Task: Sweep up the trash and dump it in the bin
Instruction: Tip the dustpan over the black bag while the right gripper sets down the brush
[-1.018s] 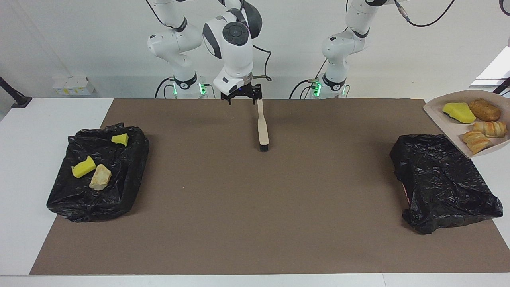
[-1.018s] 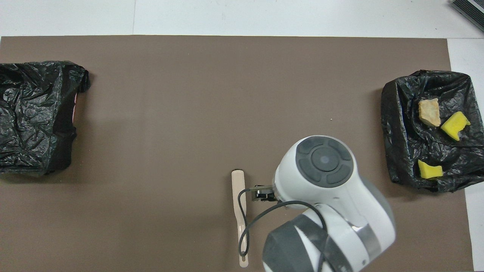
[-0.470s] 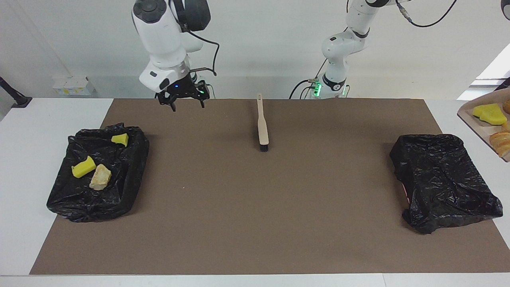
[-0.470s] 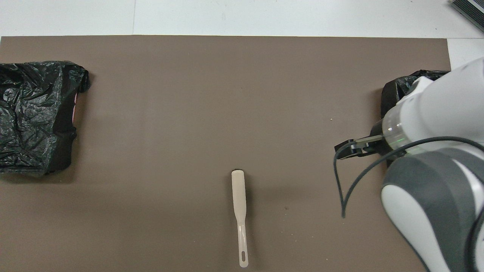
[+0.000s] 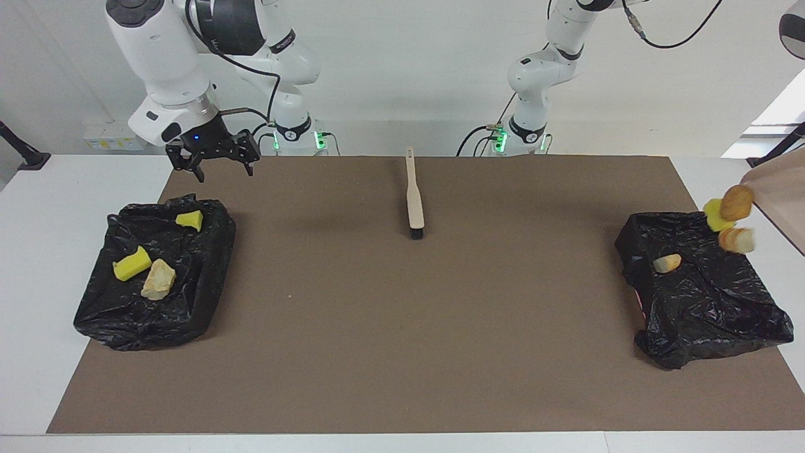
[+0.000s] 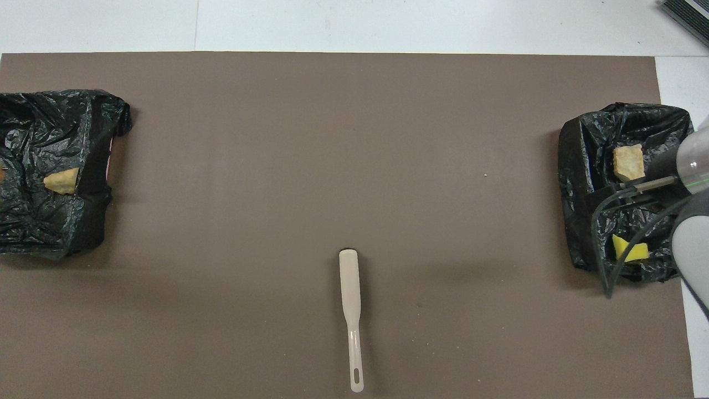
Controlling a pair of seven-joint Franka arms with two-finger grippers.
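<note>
The beige dustpan (image 5: 780, 198) hangs tilted at the edge of the facing view, over the black-bagged bin (image 5: 710, 314) at the left arm's end. Trash is dropping from it: a yellow sponge chunk (image 5: 712, 217), a brown roll (image 5: 737, 201) and a striped roll (image 5: 737, 240) are in mid-air. One tan piece (image 5: 666, 263) (image 6: 61, 182) lies in that bin (image 6: 33, 221). My left gripper is out of view. My right gripper (image 5: 225, 173) is open and empty, raised over the mat's edge beside the other bin (image 5: 188, 302).
The bin (image 6: 581, 166) at the right arm's end holds two yellow chunks (image 5: 132, 264) (image 5: 190, 220) and a tan piece (image 5: 158, 279). The beige brush (image 5: 414, 201) (image 6: 350, 288) lies on the brown mat (image 5: 402, 327), mid-table, near the robots.
My right gripper left the brush and swung to the right arm's end. The dustpan tipped steeply and its trash is spilling; one piece has landed in the bin.
</note>
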